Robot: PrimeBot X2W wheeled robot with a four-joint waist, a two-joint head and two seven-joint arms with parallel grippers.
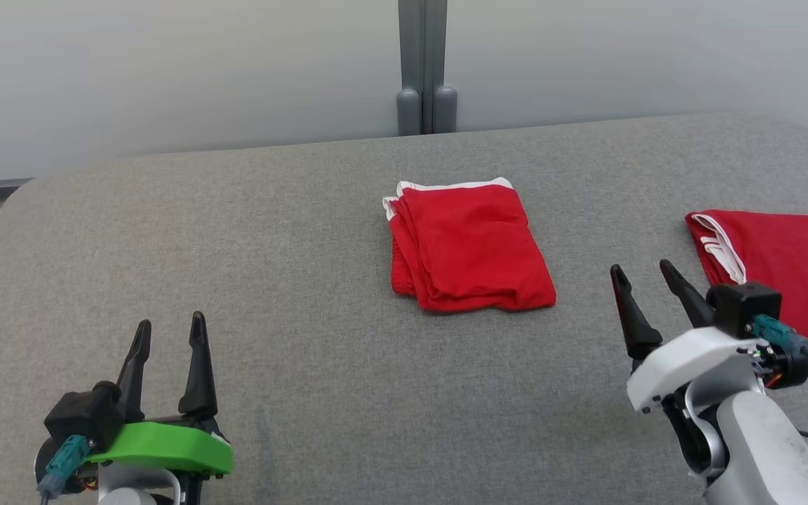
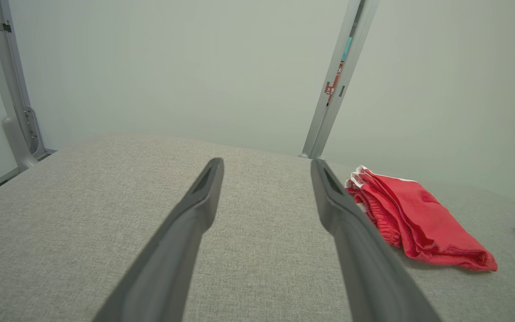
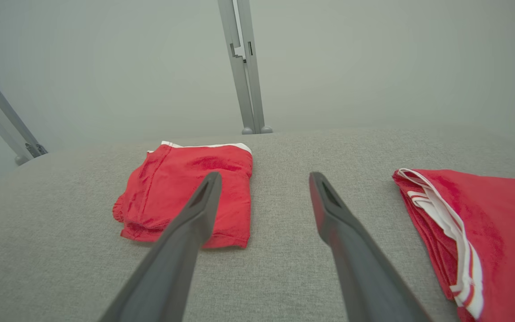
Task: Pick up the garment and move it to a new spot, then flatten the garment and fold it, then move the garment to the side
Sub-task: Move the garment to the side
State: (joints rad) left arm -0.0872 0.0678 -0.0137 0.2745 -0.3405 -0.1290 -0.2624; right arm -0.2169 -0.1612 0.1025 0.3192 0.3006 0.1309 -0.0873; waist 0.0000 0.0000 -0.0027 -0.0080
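Head view gives us a grey fabric-covered desk [image 1: 271, 245] with a folded red garment with white trim [image 1: 470, 245] lying ahead of both pairs of jaws. It is forward and right of our left jaws, forward and left of our right jaws, apart from each, with bare desk between. A second red cloth with white stripes [image 1: 790, 266] lies just right of the right jaws. A grey upright post [image 1: 423, 70] rises beyond the garment. Both jaws stand wide, holding and touching nothing.

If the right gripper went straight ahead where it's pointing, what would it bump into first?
The right gripper would probably meet the grey table first, between the middle red garment and the side red garment; depth is unclear.
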